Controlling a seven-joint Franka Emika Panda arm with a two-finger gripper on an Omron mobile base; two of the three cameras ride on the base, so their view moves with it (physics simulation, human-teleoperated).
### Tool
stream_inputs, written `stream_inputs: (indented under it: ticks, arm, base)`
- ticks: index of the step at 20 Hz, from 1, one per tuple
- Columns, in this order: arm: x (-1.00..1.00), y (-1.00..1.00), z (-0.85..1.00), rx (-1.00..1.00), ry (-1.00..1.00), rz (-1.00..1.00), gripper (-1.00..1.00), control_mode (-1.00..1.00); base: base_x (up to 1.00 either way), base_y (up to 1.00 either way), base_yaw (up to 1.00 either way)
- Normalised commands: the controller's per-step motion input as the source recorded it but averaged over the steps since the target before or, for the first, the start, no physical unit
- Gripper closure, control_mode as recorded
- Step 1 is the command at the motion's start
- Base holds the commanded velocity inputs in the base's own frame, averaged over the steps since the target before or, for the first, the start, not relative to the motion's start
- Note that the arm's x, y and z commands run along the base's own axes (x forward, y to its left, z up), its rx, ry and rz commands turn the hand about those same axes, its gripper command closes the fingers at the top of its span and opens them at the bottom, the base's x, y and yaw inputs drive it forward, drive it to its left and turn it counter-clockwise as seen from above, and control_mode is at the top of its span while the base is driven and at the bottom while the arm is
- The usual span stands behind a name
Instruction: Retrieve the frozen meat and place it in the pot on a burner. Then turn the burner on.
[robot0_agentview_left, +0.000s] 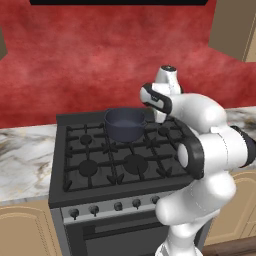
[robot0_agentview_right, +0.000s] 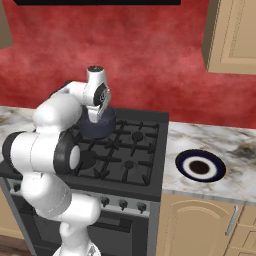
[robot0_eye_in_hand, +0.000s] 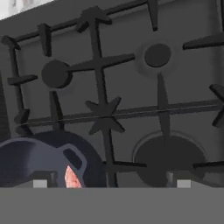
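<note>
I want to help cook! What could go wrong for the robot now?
The pot sits on a back burner, with something pink, likely the meat, inside. The knobs look alike, so it might light the wrong burner. Reaching down, the arm could bump the pot.

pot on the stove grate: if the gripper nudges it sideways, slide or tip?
Probably slides rather than tips: the pot looks wide, low and straight-sided. The raised grate bars may snag its base. Being rigid metal with meat inside, it would likely resist a light push.

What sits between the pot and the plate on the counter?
In the right base view, only bare stove grates, burners and a strip of marble counter lie between the pot and the plate.
</note>
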Motion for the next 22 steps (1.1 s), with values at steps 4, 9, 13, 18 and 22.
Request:
stream_inputs:
  ticks: [4,9,13,18,22]
  arm:
    - [-0.03,-0.37,0.3,-0.11,0.0,0.86,-1.0,-1.0]
    - [-0.24,-0.02,0.44,-0.32,0.04,0.88,-1.0,-1.0]
    - [-0.16,0.01,0.06,-0.44,0.16,0.72,-1.0,-1.0]
    - [-0.22,-0.24,-0.26,-0.19,0.0,0.75,-1.0,-1.0]
    - [0.06,-0.64,-0.01,0.09,0.0,0.52,-1.0,-1.0]
  base:
    - [0.0,0.0,0.0]
    - [0.0,0.0,0.0]
    - [0.0,0.0,0.0]
    - [0.0,0.0,0.0]
    - [0.0,0.0,0.0]
